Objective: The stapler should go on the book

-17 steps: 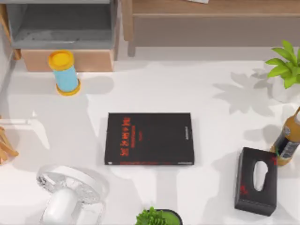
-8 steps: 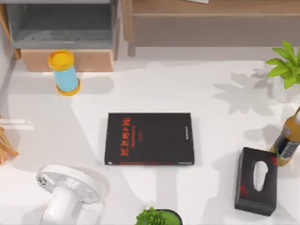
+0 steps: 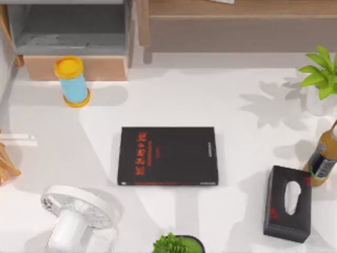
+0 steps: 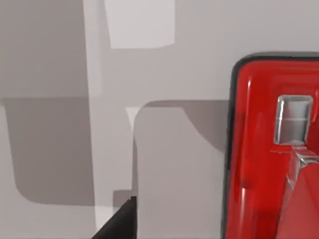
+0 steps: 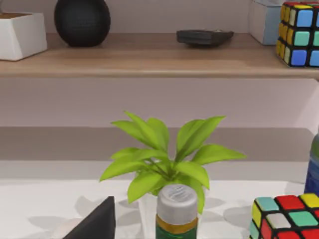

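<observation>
stapler [image 4: 271,149] glossy, rigid, likely slippery; grasp across its narrow sides. book [image 3: 167,156] bare. finger state: cannot tell.

Open white table [image 3: 174,105] surrounds the book [image 3: 167,155] on all sides; nearest obstacles: potted plant [image 3: 176,243] below, white fan [image 3: 79,216] lower left, tissue box [image 3: 287,211] lower right.

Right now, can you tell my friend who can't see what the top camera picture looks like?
A big black book with red writing lies flat in the middle of a white table, with nothing on top of it. Around it are a blue and yellow roll, a white fan, a black tissue box, a bottle and green plants.
</observation>
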